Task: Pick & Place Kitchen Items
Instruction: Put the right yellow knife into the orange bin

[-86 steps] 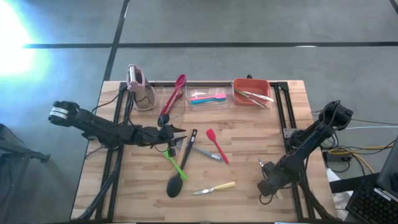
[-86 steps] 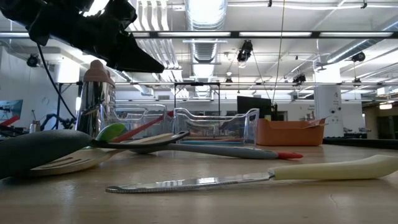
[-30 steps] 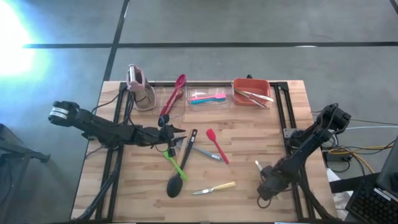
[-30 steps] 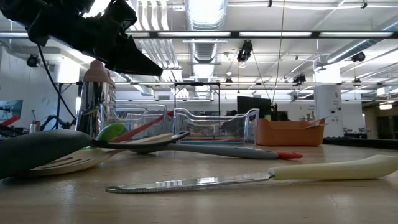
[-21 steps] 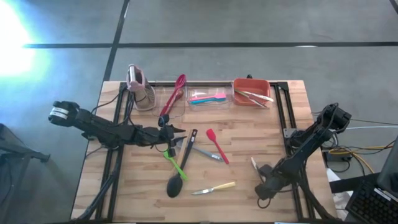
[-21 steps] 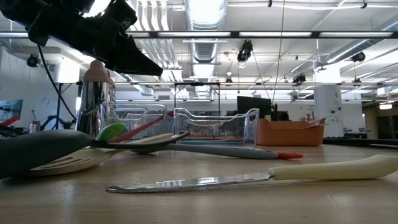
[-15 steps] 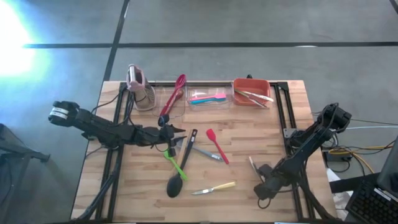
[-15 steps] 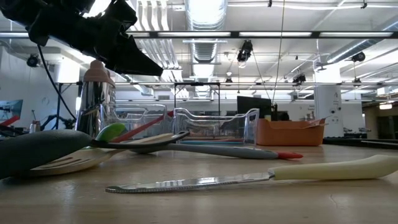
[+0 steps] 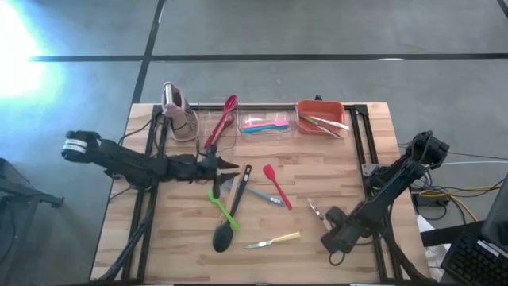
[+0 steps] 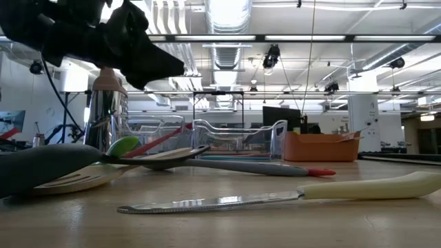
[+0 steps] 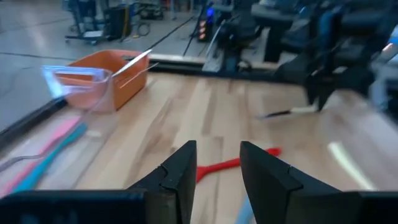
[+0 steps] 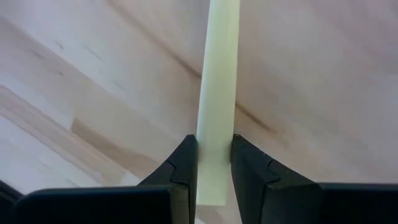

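Observation:
My right gripper (image 9: pixel 324 221) is over the table's near right part, shut on a pale-handled knife (image 9: pixel 313 209). My left gripper (image 9: pixel 230 165) hovers open at mid-table with nothing between its fingers (image 11: pixel 186 165). Near it lie a red spatula (image 9: pixel 275 184), a green spatula (image 9: pixel 222 205), a black ladle (image 9: pixel 230 218) and a grey-handled knife (image 9: pixel 260 196). They lie flat and partly crossed on the wood. Another pale-handled knife (image 9: pixel 274 239) lies near the front edge. My right gripper pinches the knife's pale handle (image 12: pixel 217 118) between its two fingers (image 12: pixel 183 162), one on each long side. The handle runs on forward past the fingertips, along them. In the high view the knife points toward the table's far left; whether its far end touches the wood, I cannot tell.
Along the far edge stand a pink-topped rack (image 9: pixel 178 111), a clear bin with a red spoon (image 9: pixel 222 121) leaning in it, a clear bin (image 9: pixel 266 125) with pink and blue utensils, and an orange bin (image 9: pixel 321 117) holding silver tongs. The red spatula and the grey-handled knife lie between the two grippers.
My right gripper has carried the knife toward the table's left and a little toward the far edge. The knife has turned with it and points more to the far left. My left gripper has turned but stayed in nearly the same place, still open.

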